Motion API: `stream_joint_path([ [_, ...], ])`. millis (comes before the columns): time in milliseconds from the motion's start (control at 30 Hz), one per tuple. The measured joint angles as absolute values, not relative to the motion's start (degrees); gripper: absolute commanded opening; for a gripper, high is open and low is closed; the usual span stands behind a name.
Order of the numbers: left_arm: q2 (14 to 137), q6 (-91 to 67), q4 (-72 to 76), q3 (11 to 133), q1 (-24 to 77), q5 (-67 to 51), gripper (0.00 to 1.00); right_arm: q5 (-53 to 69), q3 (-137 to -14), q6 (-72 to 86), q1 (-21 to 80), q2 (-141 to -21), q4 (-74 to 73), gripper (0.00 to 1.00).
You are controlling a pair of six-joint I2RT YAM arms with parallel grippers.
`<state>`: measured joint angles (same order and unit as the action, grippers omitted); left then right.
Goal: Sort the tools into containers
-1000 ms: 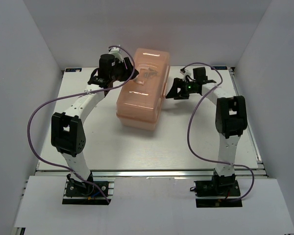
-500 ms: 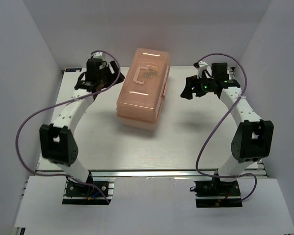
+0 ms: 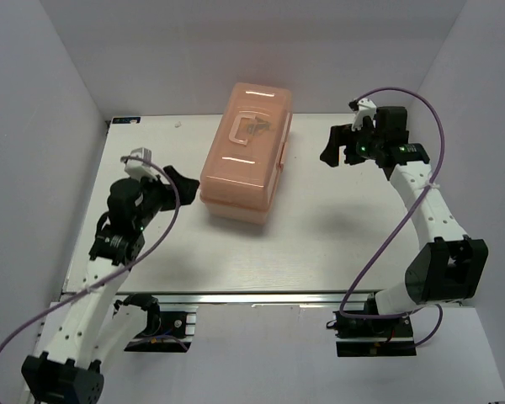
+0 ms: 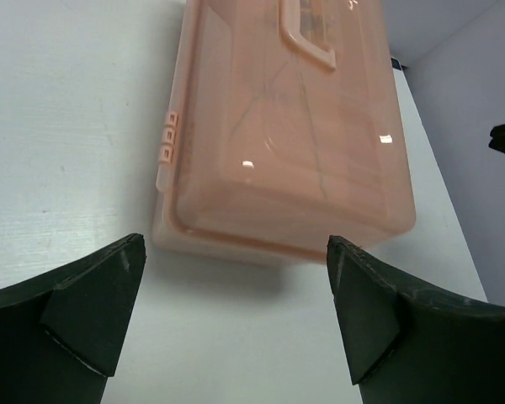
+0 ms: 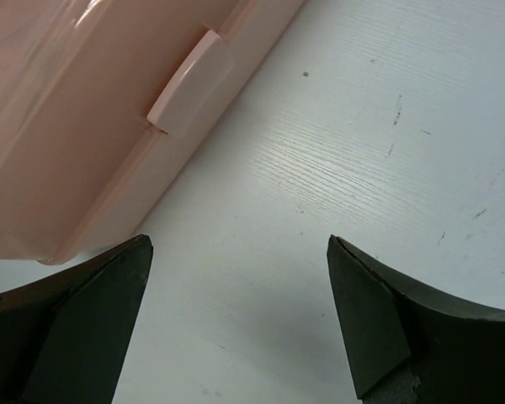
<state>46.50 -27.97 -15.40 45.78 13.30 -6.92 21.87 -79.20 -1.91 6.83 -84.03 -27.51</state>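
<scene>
The toolbox [image 3: 246,156] sits closed on the white table [image 3: 320,227], towards the far side and about midway between my two arms, turned a little off square. Its translucent pink lid [image 4: 320,143] is down on the salmon base, and the handle [image 3: 240,126] lies flat on top. Through the lid I get only vague shapes, so I can't tell what is inside. The latch [image 5: 189,84] lies flat against the long wall facing my right arm. A small hinge piece [image 4: 168,139] shows on the opposite wall, on my left arm's side. My left gripper [image 3: 175,179] is just off the near-left corner of the box, not touching it. It is aimed along the box, with the fingers [image 4: 93,307] spread as wide as they go and nothing between them. My right gripper [image 3: 335,148] hangs over bare table to the right of the box's far end, well apart from it. Its fingers are likewise spread wide and hold nothing.
</scene>
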Motion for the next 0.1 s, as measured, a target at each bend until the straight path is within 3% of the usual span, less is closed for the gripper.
stream_joint_path([
  [100, 40.9, -28.1, -15.4, 41.9, 13.3, -7.3, 0.98, 19.7, -79.1, -1.7, 6.8, -84.0, -27.4, 0.89],
])
